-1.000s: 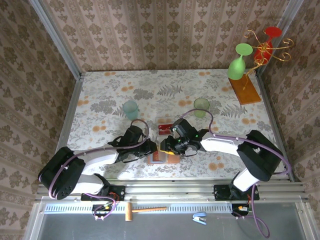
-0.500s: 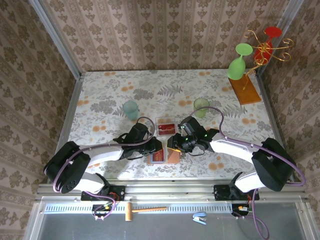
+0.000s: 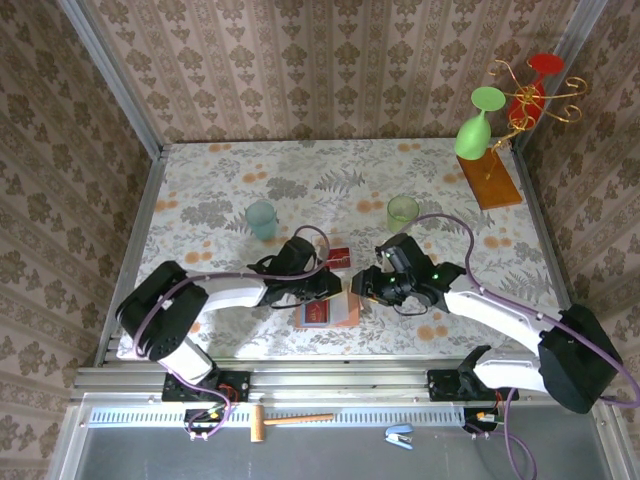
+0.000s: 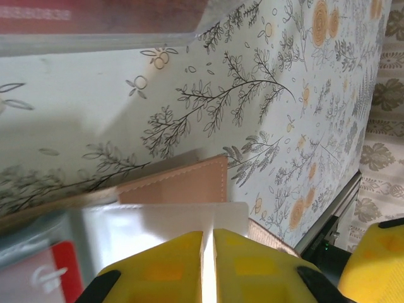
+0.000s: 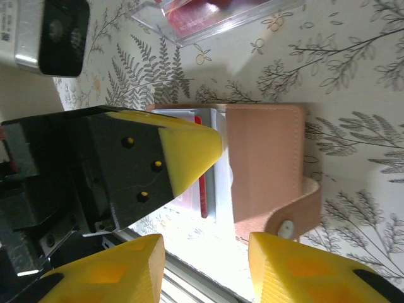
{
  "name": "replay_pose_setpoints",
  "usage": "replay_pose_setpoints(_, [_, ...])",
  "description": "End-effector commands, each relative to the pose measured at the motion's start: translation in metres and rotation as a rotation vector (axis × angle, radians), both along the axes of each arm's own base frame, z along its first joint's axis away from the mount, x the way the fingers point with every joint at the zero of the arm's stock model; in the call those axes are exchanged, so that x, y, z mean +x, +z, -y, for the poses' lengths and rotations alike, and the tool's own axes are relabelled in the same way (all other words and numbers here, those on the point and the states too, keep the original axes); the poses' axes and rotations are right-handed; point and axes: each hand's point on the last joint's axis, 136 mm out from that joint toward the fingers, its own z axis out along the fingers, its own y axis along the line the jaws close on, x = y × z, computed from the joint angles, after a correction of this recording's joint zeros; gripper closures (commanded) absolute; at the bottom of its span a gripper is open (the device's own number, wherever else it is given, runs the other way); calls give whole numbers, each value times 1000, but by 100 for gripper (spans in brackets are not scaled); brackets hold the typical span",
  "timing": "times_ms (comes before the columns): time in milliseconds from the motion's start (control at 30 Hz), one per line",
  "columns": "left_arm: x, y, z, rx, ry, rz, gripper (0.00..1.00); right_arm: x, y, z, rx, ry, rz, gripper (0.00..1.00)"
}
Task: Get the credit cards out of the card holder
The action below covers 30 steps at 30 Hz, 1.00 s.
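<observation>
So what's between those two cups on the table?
Nothing, just bare flowered tablecloth between the teal cup and the green cup, in the top view.

A lab test cell: wallpapered walls (image 3: 330, 70), aluminium frame (image 3: 340, 378), floral tablecloth (image 3: 300, 170), two bolted robot arms.

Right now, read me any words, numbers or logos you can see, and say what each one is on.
Nothing here reads clearly enough to quote.
Pocketed red card in the card holder: white mark, blurred.
Boxed red card in the clear box: pale line of print, blurred.
Grey module, top left of the right wrist view: print too small, cut off.
</observation>
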Motion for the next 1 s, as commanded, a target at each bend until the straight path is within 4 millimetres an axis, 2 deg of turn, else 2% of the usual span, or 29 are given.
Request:
replay_pose_setpoints(0, [0, 5, 19, -35, -44, -3, 87, -5, -8, 18, -42, -26, -2, 60])
replay_pose_setpoints(233, [-3, -2, 35, -33, -64, -16, 87, -8, -7, 28, -37, -36, 1, 59])
replay_pose_setpoints(533, [-3, -4, 36, -33, -59, -24, 88, -6, -7, 31, -40, -29, 2, 59])
replay_pose_setpoints(967, [2, 28, 35, -63, -66, 48, 89, -2, -5, 25, -33, -18, -7, 59])
